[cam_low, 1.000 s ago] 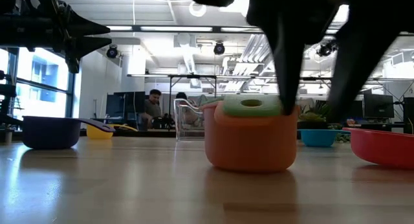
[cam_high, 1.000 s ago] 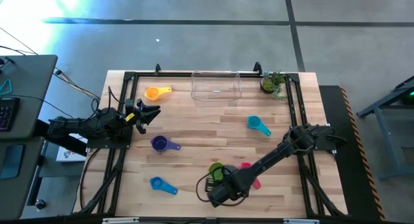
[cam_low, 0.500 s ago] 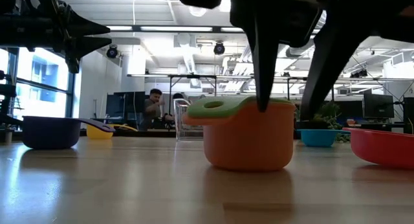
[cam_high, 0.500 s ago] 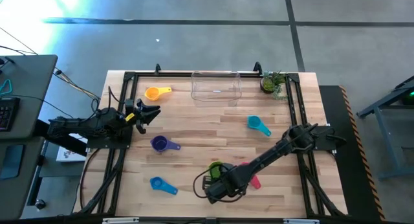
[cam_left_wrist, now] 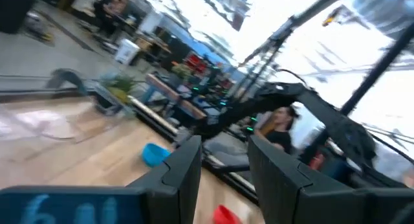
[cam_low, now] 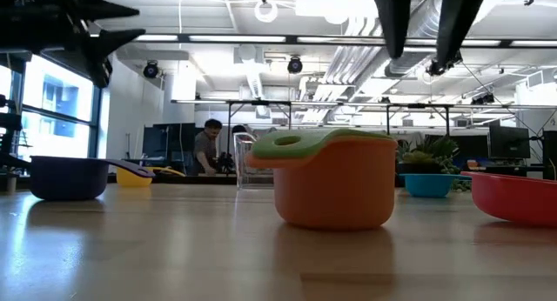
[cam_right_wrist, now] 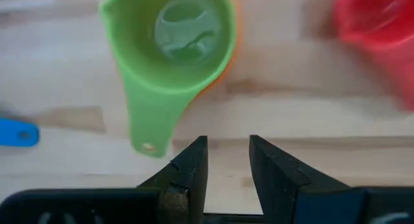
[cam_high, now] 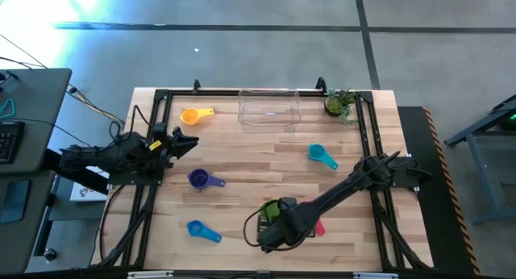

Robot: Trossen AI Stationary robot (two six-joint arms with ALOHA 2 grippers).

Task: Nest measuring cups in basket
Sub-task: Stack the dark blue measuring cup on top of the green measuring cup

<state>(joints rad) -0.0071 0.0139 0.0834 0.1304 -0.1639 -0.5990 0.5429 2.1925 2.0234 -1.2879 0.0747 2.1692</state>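
Right wrist view shows the green cup nested in the orange cup, seated for stacking. Right tool hovers above, open, empty; left tool waits open at the table's left edge.

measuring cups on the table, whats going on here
The right gripper hovers above a green cup nested in an orange cup, holding nothing, its jaws slightly apart. The left gripper waits at the table's left edge. Yellow, purple, blue and teal cups lie loose; the basket is empty.
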